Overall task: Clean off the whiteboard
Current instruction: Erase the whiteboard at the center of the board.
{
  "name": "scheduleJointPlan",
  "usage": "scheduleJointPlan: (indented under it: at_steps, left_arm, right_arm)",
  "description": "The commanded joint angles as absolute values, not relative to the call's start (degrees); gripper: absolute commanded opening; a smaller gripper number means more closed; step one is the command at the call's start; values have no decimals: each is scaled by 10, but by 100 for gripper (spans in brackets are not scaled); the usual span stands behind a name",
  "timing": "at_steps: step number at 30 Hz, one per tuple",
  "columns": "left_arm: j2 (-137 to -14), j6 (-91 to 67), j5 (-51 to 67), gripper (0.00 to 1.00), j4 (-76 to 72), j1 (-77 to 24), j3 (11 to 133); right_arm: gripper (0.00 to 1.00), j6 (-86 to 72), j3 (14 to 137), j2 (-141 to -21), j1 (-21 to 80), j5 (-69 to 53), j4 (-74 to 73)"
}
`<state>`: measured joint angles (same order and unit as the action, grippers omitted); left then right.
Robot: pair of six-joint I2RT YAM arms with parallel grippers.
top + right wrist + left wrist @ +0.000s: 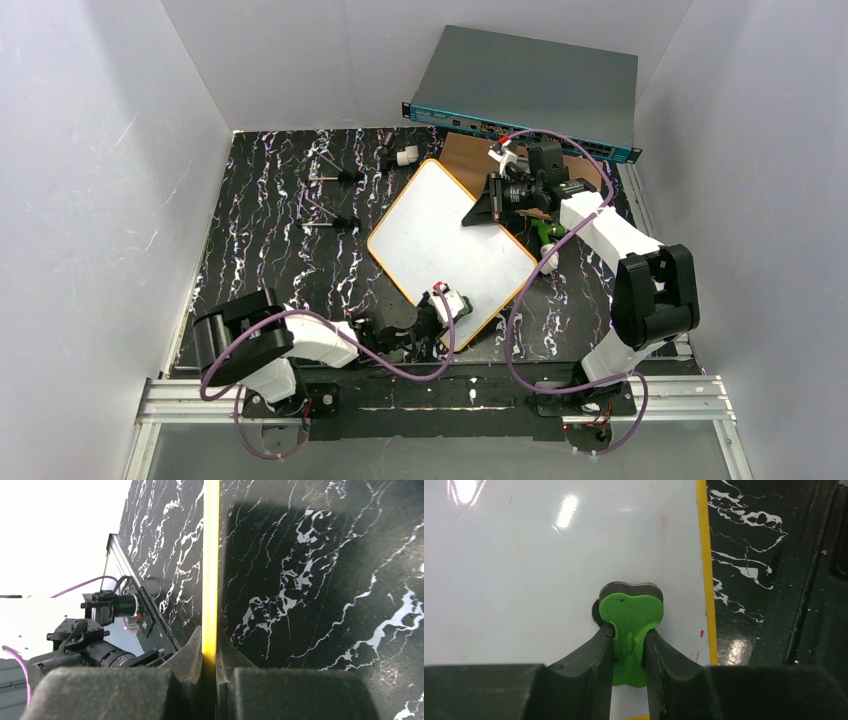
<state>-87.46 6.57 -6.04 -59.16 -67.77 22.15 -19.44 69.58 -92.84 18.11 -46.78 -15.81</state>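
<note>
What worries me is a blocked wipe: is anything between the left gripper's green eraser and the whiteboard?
Nothing visible. The left gripper holds the green eraser at the whiteboard, whose surface is bare around it. The right gripper only pinches its yellow frame.

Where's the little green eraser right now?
The green eraser is pinched in the left gripper, down on the whiteboard close to its edge. From above, that is the board's corner nearest the robot.

Black-and-white arms (300, 345), purple cables (508, 335), dark fingers (586, 680).
</note>
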Motion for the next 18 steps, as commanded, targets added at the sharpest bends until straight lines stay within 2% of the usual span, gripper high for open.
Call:
scheduleJointPlan:
  at_steps: [1,8,14,18]
  left_arm:
    - [-844,16,-97,0,-385,-711,247]
    - [-800,-21,-168,0,-320,-723,261]
    - [-819,-24,-295,0,-306,-770,273]
    - [-842,-14,-326,0,-306,-817,294]
  right_arm:
    - [1,-219,706,-902,220,-566,-113]
    - [1,-209,706,-901,220,-560,-117]
    - [1,-215,706,-905,220,-568,-108]
    - [1,-223,706,-908,220,-571,-102]
